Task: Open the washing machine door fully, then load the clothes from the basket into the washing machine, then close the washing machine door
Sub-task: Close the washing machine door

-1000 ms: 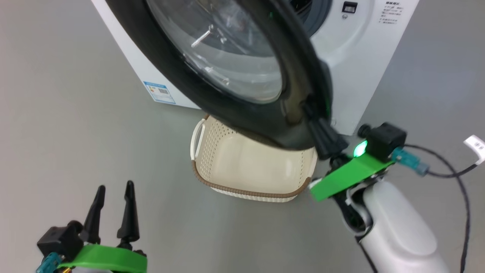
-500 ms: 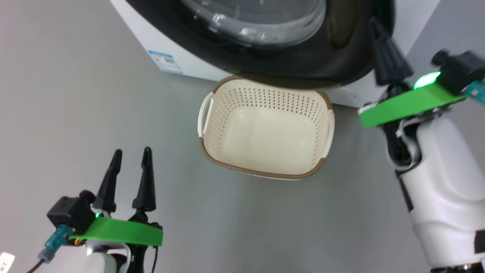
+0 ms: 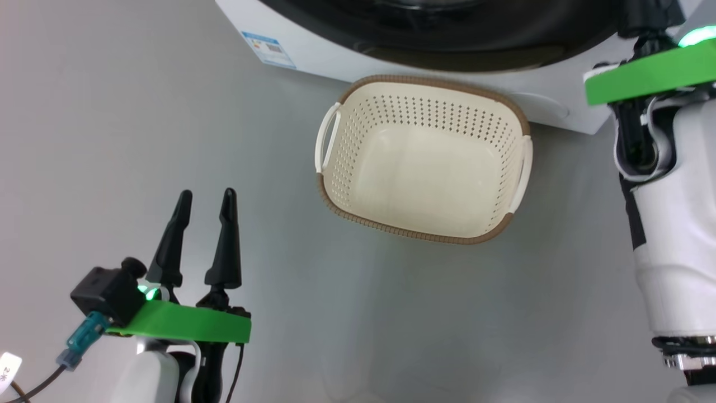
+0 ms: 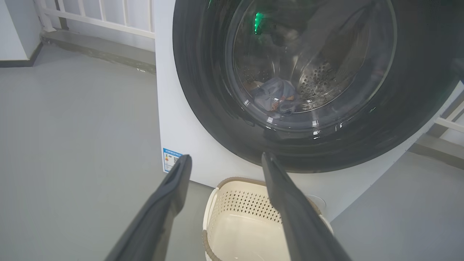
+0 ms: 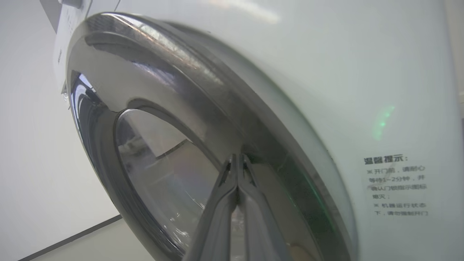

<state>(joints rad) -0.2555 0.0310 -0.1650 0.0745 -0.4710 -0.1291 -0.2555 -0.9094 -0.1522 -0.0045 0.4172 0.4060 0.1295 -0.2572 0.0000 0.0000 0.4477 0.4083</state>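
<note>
The washing machine point(image 3: 335, 53) stands at the top of the head view. Its door point(image 4: 203, 90) lies against the white front point(image 4: 170, 108). Through the glass, blue-grey clothes point(image 4: 272, 96) rest in the steel drum. The cream basket point(image 3: 425, 238) sits on the floor below the door with nothing in it. My left gripper point(image 3: 206, 194) hovers open and holding nothing, left of the basket. In the right wrist view my right gripper point(image 5: 237, 156) is shut, its tips at the door's glossy black ring point(image 5: 174, 90). My right forearm point(image 3: 671, 224) rises along the right edge.
Grey floor surrounds the basket. A blue label sticker point(image 3: 268, 49) marks the machine's lower left corner. A white railing point(image 4: 108, 21) runs behind the machine on its left, with more rail point(image 4: 449, 123) at the right.
The door, which stood swung out over the basket, has come in against the machine with my shut right gripper at its edge. The head camera has shifted. The left gripper stays open.
</note>
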